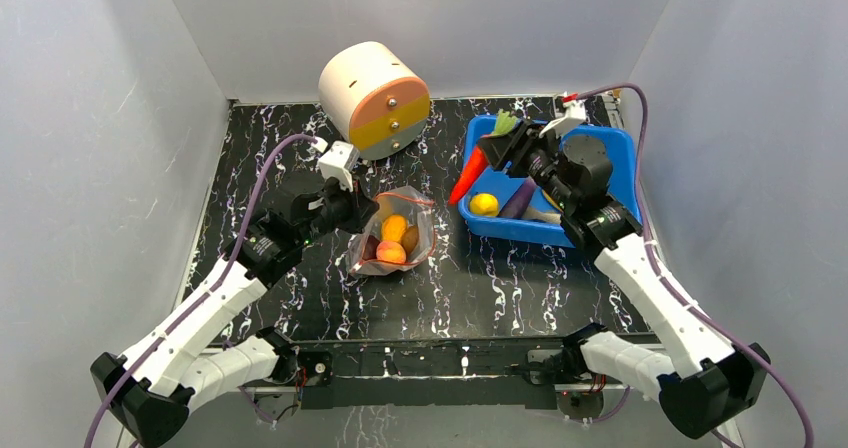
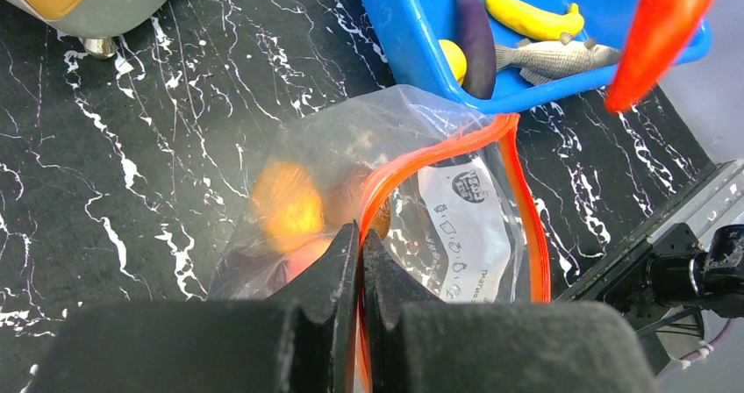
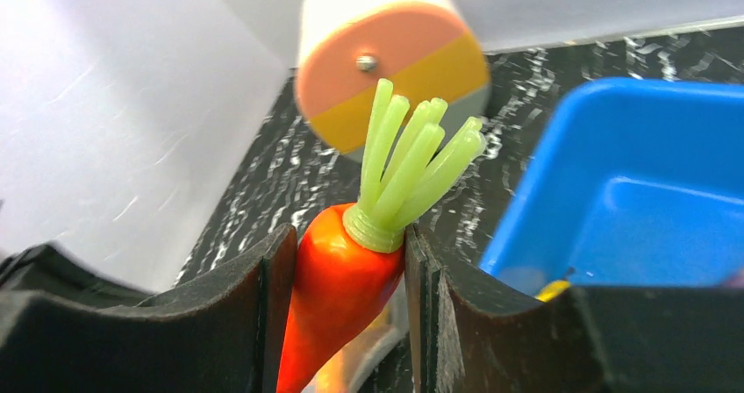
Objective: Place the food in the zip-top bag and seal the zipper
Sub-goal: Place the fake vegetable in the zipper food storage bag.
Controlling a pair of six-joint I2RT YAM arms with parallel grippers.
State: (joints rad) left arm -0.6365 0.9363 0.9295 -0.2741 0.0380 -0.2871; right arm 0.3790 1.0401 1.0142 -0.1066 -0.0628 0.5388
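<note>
The clear zip-top bag (image 1: 395, 238) lies mid-table with its mouth open and orange and reddish round foods (image 1: 392, 240) inside. My left gripper (image 1: 352, 208) is shut on the bag's red-orange zipper strip (image 2: 421, 158) at the mouth's left edge, as the left wrist view (image 2: 361, 235) shows. My right gripper (image 1: 497, 148) is shut on an orange carrot (image 1: 468, 176) with a green top (image 3: 412, 160), held tip-down above the blue bin's left rim. The carrot's body (image 3: 338, 296) sits between the fingers. A purple eggplant (image 2: 476, 35), a yellow banana (image 2: 531, 17) and a yellow round piece (image 1: 484, 204) lie in the bin.
The blue bin (image 1: 612, 138) stands at the right back, also holding a grey toy fish (image 2: 553, 58). A cream-and-orange cylinder (image 1: 375, 98) lies on its side at the back, behind the bag. Grey walls enclose the black marbled table (image 1: 480, 288).
</note>
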